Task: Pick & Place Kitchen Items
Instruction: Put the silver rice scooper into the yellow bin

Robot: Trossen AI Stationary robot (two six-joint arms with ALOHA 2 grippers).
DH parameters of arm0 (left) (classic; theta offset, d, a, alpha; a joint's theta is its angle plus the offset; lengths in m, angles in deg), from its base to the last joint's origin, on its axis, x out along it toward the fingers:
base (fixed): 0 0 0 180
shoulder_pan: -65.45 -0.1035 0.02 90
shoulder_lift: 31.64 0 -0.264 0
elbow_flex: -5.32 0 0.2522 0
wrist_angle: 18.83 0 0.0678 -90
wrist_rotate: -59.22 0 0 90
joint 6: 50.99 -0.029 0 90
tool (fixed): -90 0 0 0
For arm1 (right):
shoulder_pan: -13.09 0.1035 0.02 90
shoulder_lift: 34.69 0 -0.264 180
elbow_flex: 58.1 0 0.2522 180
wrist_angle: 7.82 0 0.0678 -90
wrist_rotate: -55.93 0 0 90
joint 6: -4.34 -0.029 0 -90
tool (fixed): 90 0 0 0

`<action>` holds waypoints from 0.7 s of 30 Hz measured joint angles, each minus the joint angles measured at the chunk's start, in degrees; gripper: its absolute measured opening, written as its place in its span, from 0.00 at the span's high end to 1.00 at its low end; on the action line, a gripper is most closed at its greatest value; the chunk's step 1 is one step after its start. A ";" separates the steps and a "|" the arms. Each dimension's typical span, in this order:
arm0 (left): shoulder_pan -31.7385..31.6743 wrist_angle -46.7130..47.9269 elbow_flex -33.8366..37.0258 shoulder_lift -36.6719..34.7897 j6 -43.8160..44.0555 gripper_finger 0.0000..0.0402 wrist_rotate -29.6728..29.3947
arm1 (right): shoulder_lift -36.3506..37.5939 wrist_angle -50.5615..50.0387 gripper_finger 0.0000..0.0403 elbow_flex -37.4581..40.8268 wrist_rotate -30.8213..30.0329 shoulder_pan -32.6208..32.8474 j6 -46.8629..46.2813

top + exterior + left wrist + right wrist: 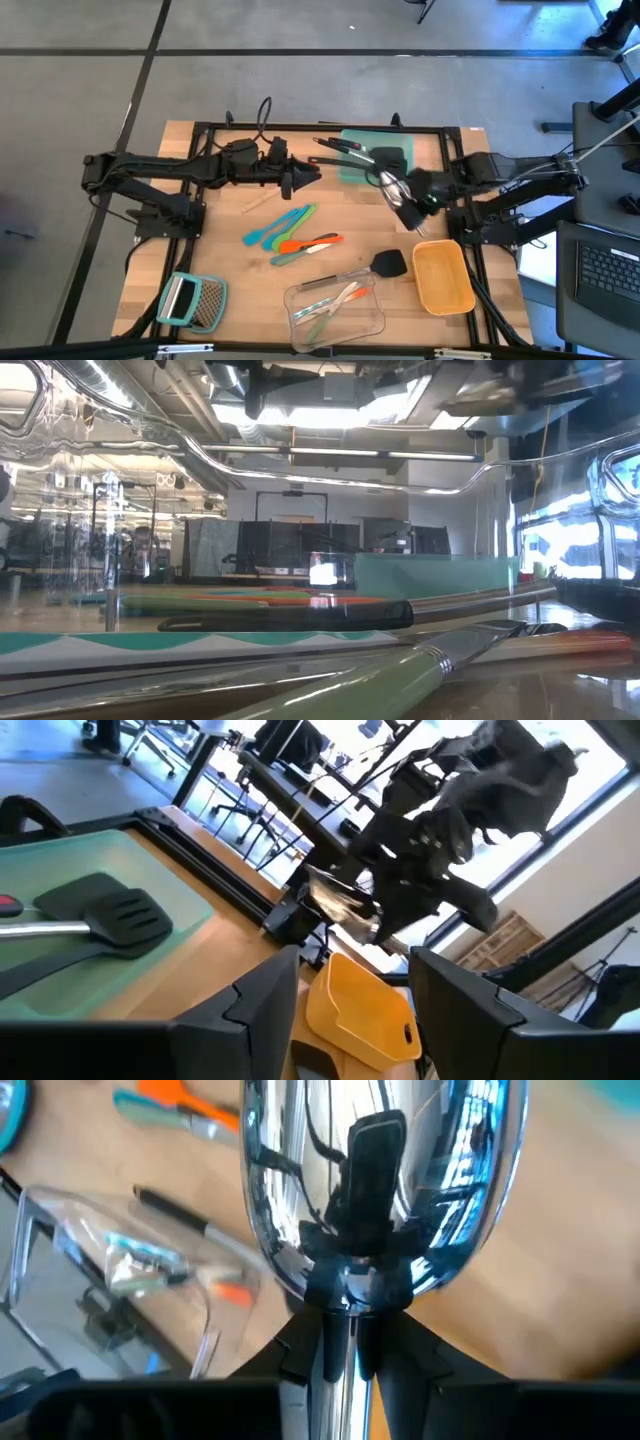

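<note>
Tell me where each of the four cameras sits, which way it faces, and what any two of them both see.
High view: overhead, looking straight down on the wooden table, both arms, left hand empty, right hand.
Low view: table height, looking level across utensils into the room; no arm clearly shows.
Left wrist view: behind the open left hand, facing the right arm and yellow container.
Right wrist view: behind the right hand, shut on the silver spoon, facing down at the table.
Shared: the high and right wrist views both show the clear container.

Silver spoon (370, 1190) held aloft; teal, orange utensils (290, 236) scattered mid-table
</note>
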 joint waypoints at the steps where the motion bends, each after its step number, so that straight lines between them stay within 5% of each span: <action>1: 0.00 0.02 0.00 0.00 0.00 0.54 0.00 | 0.42 -0.57 0.84 0.07 -0.08 1.82 -2.45; 10: -0.07 0.41 0.00 0.00 -1.89 0.54 -0.04 | 2.14 -4.62 0.84 6.31 -1.94 18.41 -24.52; 21: -1.07 0.36 0.00 0.00 -1.18 0.54 0.43 | 1.54 7.37 0.84 16.55 3.42 40.55 -56.80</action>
